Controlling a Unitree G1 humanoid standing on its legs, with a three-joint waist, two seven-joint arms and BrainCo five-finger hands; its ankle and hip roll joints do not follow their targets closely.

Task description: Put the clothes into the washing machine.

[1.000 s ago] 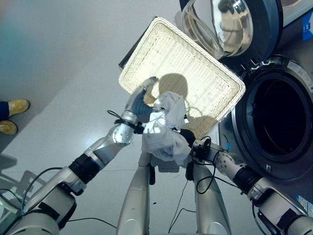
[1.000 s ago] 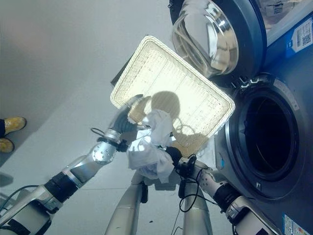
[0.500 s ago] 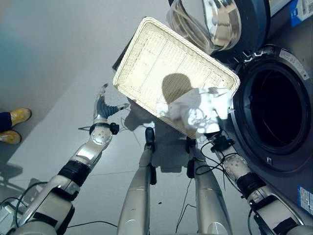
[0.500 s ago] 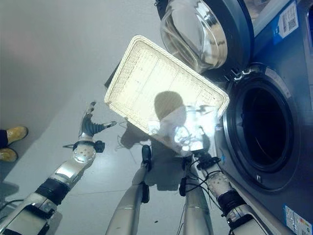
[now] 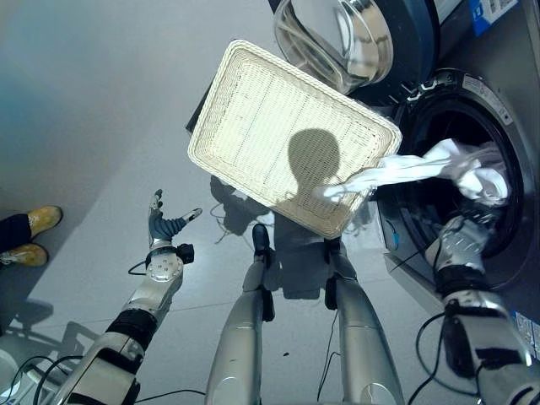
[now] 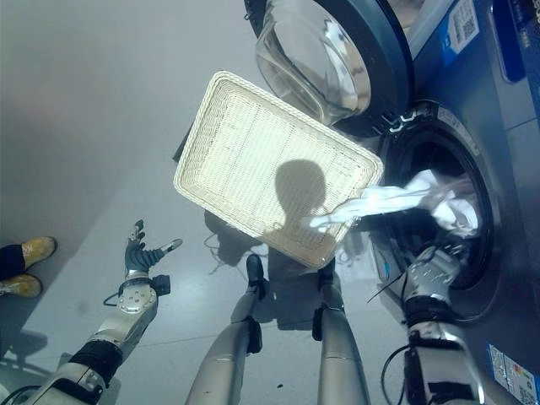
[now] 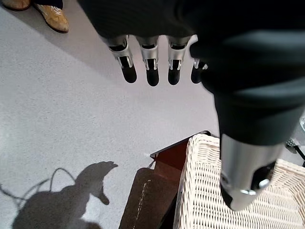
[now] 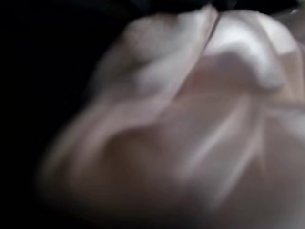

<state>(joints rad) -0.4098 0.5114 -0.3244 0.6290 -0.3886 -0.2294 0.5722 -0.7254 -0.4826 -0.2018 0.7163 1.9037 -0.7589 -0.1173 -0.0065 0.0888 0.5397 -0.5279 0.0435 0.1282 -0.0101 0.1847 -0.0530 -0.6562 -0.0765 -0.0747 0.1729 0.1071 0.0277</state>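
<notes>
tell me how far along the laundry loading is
Nearly done, it seems. The wicker basket looks emptied. The right hand is at the washing machine opening with the white garment; part of the garment lies inside the drum while a strip trails out toward the basket. The left hand hangs open, idle. Left: pushing that strip in.

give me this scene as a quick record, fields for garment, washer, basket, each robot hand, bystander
garment: white cloth, bunched at the washer's mouth, one end trailing back over the basket's edge
washer: washing machine, door swung open, drum dark
basket: white wicker basket, nothing in it besides the trailing cloth end
right robot hand: at the drum opening under the cloth, fingers hidden
left robot hand: open, above the floor, holding nothing
bystander: person's tan shoes on the floor
</notes>
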